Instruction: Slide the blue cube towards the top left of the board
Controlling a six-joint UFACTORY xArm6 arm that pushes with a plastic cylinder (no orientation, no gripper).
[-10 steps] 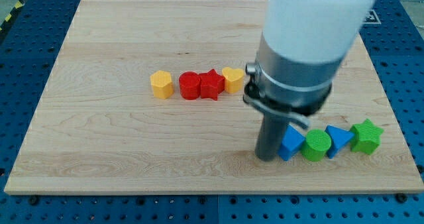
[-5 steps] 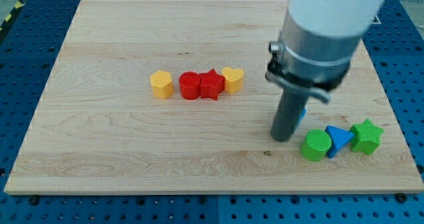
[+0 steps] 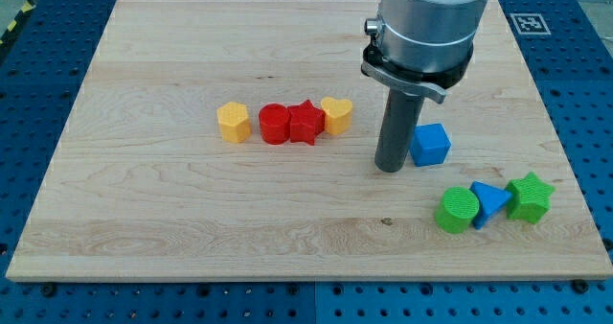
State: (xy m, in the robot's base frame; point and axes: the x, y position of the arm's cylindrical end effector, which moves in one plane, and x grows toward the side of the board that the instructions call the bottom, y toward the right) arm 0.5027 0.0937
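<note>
The blue cube (image 3: 431, 144) sits on the wooden board (image 3: 172, 65), right of centre. My tip (image 3: 389, 167) rests on the board just to the cube's left, close to its left face. The arm's grey and white body rises above the tip toward the view's top and hides part of the board behind it.
A row of a yellow hexagon block (image 3: 233, 122), red cylinder (image 3: 274, 124), red star (image 3: 306, 123) and yellow heart (image 3: 336, 115) lies left of the tip. A green cylinder (image 3: 457, 210), blue triangle (image 3: 490, 203) and green star (image 3: 530, 196) sit at the view's lower right.
The blue cube has moved up, away from the green cylinder and the lower-right group. My tip moved up with it and now stands on the cube's left.
</note>
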